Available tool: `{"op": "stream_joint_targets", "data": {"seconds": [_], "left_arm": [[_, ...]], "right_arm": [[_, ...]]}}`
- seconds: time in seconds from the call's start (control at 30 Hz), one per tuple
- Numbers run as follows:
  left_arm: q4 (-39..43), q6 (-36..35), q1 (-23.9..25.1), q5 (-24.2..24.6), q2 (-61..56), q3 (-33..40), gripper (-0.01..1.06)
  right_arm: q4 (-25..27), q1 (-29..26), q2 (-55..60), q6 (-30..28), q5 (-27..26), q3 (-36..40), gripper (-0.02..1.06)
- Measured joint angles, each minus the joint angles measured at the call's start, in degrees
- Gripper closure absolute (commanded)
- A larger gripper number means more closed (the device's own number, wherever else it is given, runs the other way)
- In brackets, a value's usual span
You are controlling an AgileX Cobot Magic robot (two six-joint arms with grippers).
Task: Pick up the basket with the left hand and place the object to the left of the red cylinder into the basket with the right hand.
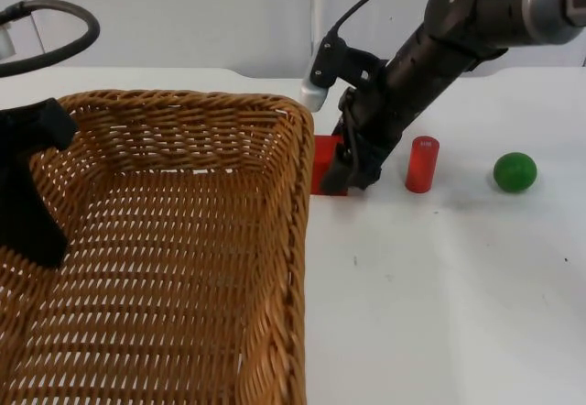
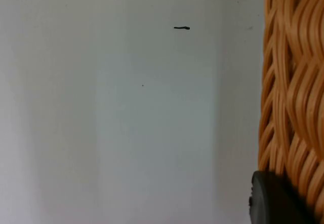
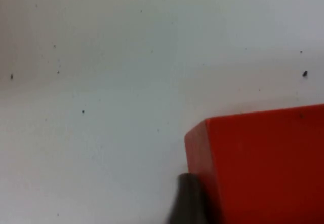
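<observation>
Basket: a woven wicker basket (image 1: pixel 183 240) stands at the picture's left, open side up.
Left gripper: the left gripper (image 1: pixel 32 231) sits at the basket's left rim, a black shape over the weave.
Right gripper: the right gripper (image 1: pixel 348 174) is down at the red block (image 1: pixel 322 165), just beside the basket's right wall.
Red cylinder: the red cylinder (image 1: pixel 422 163) stands upright, right of the block.
Green ball: the green ball (image 1: pixel 515 172) lies right of the cylinder, apart from it.
Table: white table top (image 1: pixel 439 295).

Tan woven basket (image 1: pixel 183 240) (open lattice walls), red block (image 1: pixel 325 162), red cylinder (image 1: pixel 421 163), green ball (image 1: pixel 515 171), white table (image 1: pixel 458 286).
</observation>
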Motion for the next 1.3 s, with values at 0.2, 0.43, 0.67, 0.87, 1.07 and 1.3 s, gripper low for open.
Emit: {"op": "stream_joint_targets", "data": {"seconds": [0.2,0.43,0.67,0.87,1.07,1.3], "left_arm": [[0.0,0.0,0.0,0.0,0.0,0.0,1.05],[0.0,-0.1,0.0,0.0,0.0,0.0,1.05],[0.0,-0.1,0.0,0.0,0.0,0.0,1.05],[0.0,-0.1,0.0,-0.2,0.0,0.0,1.05],[0.0,-0.1,0.0,-0.2,0.0,0.0,1.05],[0.0,-0.1,0.0,-0.2,0.0,0.0,1.05]], "right_arm": [[0.0,0.0,0.0,-0.2,-0.7,0.0,1.01],[-0.6,0.0,-2.9,0.0,1.9,0.0,1.05],[-4.9,0.0,-12.4,5.5,5.1,0.0,1.05],[-6.5,0.0,-18.6,9.3,8.8,0.0,1.05],[-6.6,0.0,-25.4,13.5,14.4,0.0,1.05],[-8.1,0.0,-31.7,17.4,21.4,0.0,1.05]]}}
